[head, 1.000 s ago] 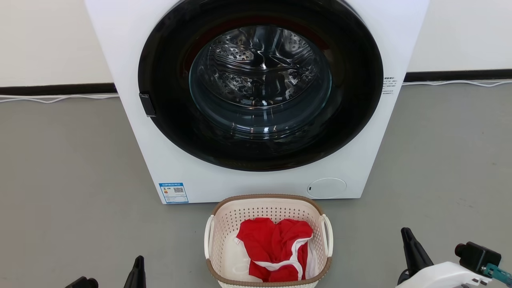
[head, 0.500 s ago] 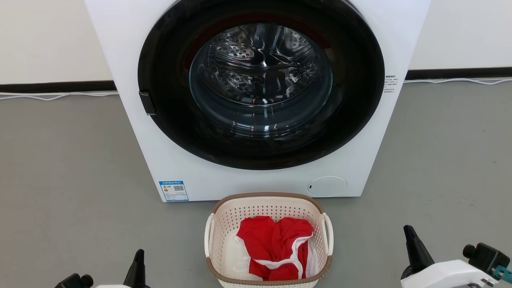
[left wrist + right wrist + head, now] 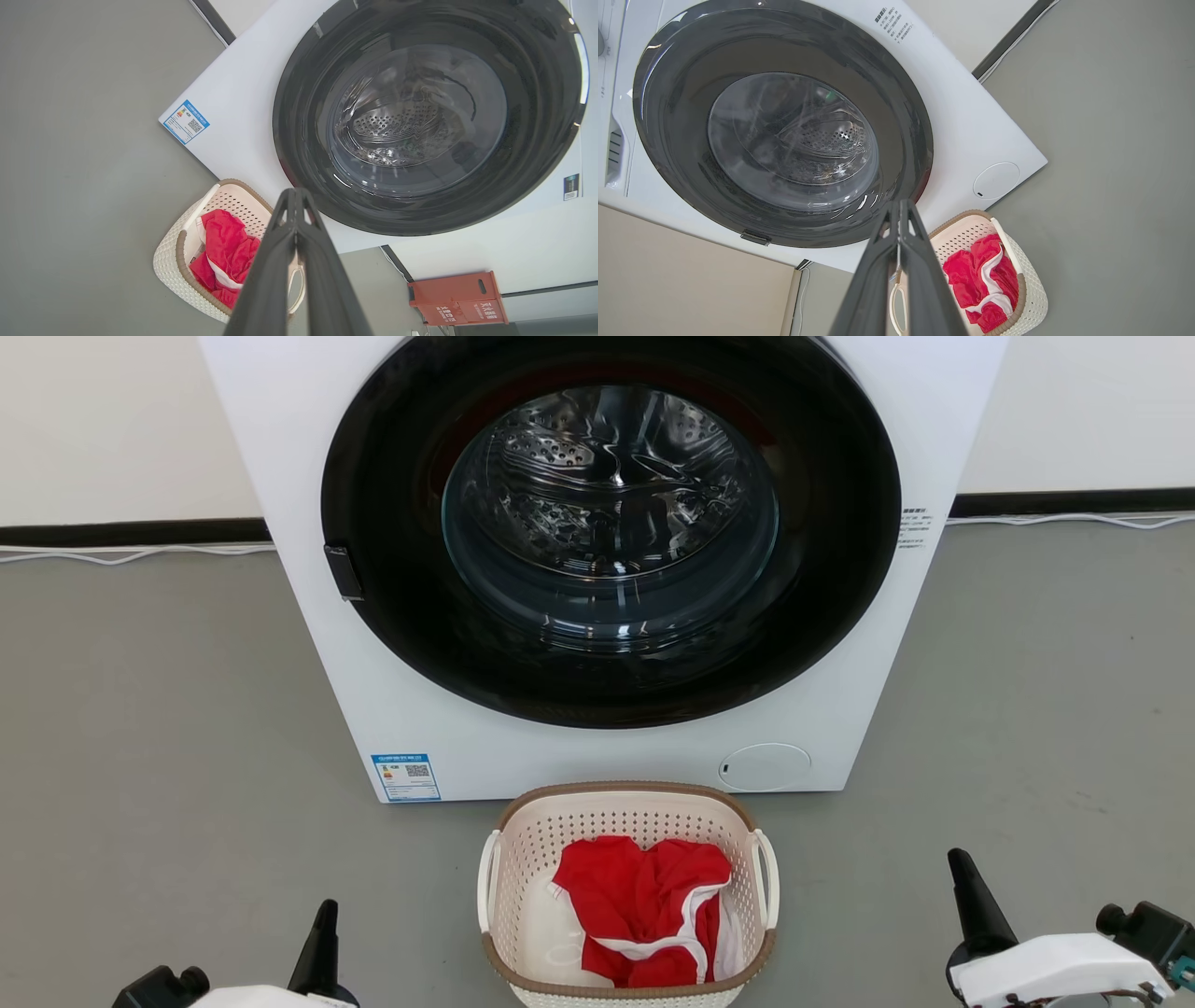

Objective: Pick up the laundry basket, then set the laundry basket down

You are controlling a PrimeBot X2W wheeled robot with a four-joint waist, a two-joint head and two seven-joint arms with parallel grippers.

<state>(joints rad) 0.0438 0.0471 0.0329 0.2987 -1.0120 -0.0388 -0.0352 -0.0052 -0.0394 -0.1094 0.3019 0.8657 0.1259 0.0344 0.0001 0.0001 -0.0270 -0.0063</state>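
Now grounded before the washer, both grippers shut and empty

Finds the laundry basket (image 3: 624, 791) upright on the grey floor (image 3: 140, 728), just in front of the white washing machine (image 3: 308, 644) and below its round dark door (image 3: 840, 579). Carries a crumpled red garment (image 3: 644, 896) with white trim inside. Shows a white loop handle (image 3: 486, 882) on each side, neither one touched.

Places the left gripper (image 3: 325, 919) at the lower left of the head view, well apart from the basket, fingers pressed together and pointing up, gripping nothing. Places the right gripper (image 3: 962, 873) at the lower right, likewise clear of the basket, clamped tight on nothing.

Agrees in both wrist views: long dark fingers meeting at the tips, with the basket low and off to one side, partly behind them. Notes a blue label (image 3: 405, 777) at the machine's lower front corner.
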